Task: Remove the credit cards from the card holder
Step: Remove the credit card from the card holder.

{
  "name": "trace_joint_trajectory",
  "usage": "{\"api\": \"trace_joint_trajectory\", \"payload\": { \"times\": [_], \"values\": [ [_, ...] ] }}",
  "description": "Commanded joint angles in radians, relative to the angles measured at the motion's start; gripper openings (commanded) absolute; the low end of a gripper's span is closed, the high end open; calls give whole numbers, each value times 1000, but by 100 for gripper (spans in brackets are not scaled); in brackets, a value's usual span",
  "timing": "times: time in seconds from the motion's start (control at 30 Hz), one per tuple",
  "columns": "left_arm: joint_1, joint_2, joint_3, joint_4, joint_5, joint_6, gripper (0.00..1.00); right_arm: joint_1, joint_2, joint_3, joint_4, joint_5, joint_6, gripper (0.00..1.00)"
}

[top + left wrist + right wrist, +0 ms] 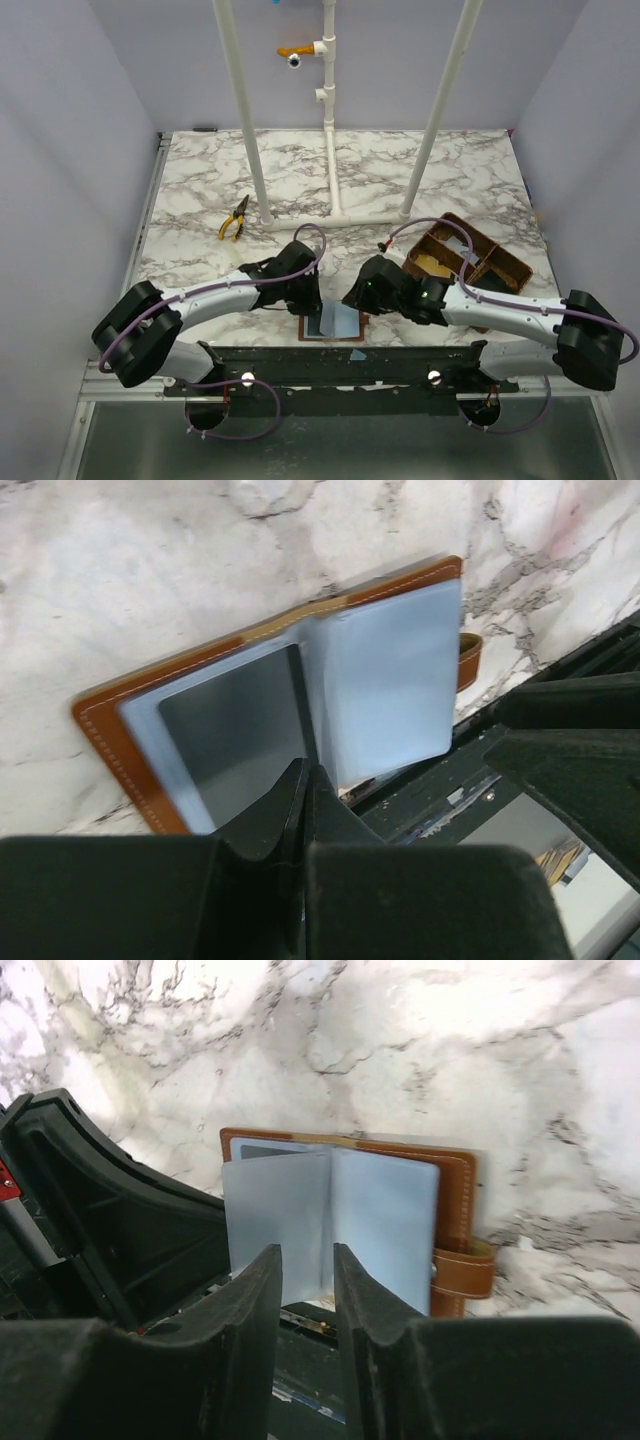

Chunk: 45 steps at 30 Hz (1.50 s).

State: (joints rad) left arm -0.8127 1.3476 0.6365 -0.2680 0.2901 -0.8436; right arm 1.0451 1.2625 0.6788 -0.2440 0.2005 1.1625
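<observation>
The card holder [331, 322] lies open at the table's near edge, its brown leather [100, 730] framing blue-grey clear pockets [385, 1220]. The snap tab [462, 1270] sticks out on its right side. A dark credit card [235, 730] sits in the left pocket. My left gripper [305, 778] is shut, its tips behind the upright middle pocket leaf, on its left side, with nothing seen between them. My right gripper [307, 1255] is open a little, just in front of the upright middle pocket leaf and not touching it.
A brown woven divided basket [497, 268] stands at the right with a yellowish card [431, 265] in one compartment. Yellow-handled pliers [235, 219] lie at the left. White pipe posts [331, 215] rise behind. A black rail [350, 362] runs along the near edge.
</observation>
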Motion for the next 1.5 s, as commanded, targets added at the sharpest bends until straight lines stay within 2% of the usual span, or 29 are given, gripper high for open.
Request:
{"api": "trace_joint_trajectory", "payload": {
  "times": [0.0, 0.3, 0.7, 1.07, 1.47],
  "values": [
    [-33, 40, 48, 48, 32, -20, 0, -6, -73, 16, -156, 126, 29, 32],
    [-55, 141, 73, 111, 36, -64, 0, -6, -181, -26, -213, 172, 69, 36],
    [-80, 230, 94, 153, 34, -87, 0, -4, -177, -37, -219, 154, 74, 36],
    [-79, 85, 96, 49, -36, -51, 0, -5, -142, -34, -135, 95, 42, 37],
    [-31, -103, 1, -58, -141, -35, 2, -5, 37, 8, 32, -49, -5, 36]
  ]
}}
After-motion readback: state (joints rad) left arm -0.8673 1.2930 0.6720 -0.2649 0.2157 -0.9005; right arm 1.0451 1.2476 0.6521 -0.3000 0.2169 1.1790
